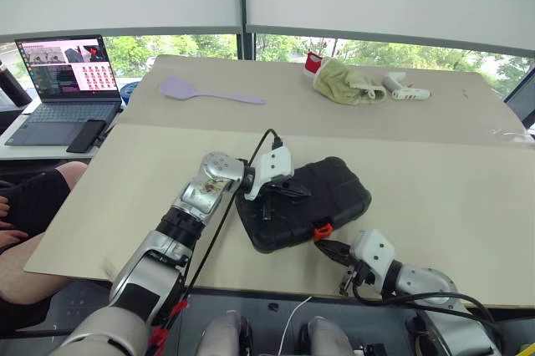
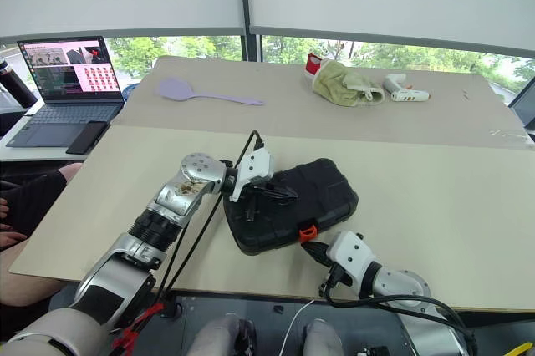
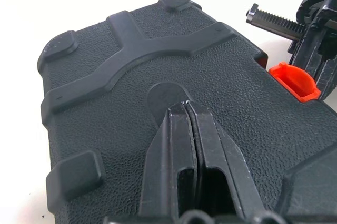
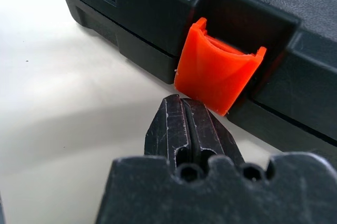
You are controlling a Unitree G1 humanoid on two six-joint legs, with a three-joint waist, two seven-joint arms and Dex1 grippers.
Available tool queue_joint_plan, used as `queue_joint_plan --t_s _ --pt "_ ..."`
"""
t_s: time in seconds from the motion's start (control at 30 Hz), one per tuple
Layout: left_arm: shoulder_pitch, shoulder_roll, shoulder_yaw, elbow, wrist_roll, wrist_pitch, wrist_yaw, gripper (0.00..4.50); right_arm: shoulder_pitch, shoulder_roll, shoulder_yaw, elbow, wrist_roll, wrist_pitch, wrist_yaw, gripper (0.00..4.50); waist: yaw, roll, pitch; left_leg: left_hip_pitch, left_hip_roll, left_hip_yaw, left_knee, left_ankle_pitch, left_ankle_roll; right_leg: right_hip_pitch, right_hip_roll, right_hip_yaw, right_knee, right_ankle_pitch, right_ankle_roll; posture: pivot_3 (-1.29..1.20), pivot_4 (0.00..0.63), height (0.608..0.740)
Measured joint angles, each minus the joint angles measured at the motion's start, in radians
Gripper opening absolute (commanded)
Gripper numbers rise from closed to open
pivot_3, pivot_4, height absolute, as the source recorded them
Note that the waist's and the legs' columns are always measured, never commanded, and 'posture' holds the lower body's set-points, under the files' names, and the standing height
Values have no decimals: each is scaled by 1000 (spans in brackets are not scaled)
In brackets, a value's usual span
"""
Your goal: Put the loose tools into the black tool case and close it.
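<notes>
Fingers pressed flat together on both arms, nothing held between them. Over the lid we have the left gripper (image 3: 185,109), its tips down on the textured shell of the black tool case (image 1: 322,189), right at a smooth oval patch in the middle of the lid; whether they are truly pressing or just grazing it is hard to call from here. Now the right gripper (image 4: 185,103), also pinched closed, its tips sit just in front of the orange latch (image 4: 218,74), a hair short of it or perhaps touching its lower edge. That latch stands tilted out from the case's front wall, not lying flush. The case itself is closed, lid down, lying at an angle on the near part of the pale table (image 1: 435,197), close to the front edge and roughly central.

Further out, on the far part of the table: a lilac spatula (image 1: 205,93) lies flat off to the left, and towards the right there's a crumpled yellowish cloth (image 1: 344,82) with a white glue gun (image 1: 403,89) just beside it. Beyond the table's left side, an open laptop (image 1: 63,80) with a dark phone (image 1: 86,135) resting on its near corner, and a person's bare knee (image 1: 46,185) at the table's left edge.
</notes>
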Motion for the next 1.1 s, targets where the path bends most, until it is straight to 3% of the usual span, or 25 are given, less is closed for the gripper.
queue_joint_plan --t_s 1.1 --pt "12 8 1 -13 0 10 30 79 -100 -94 -23 -32 41 137 90 0 -2 2 -2 0 1 -1 0 0 0 -1 -2 0 -1 0 -2 0 150 740"
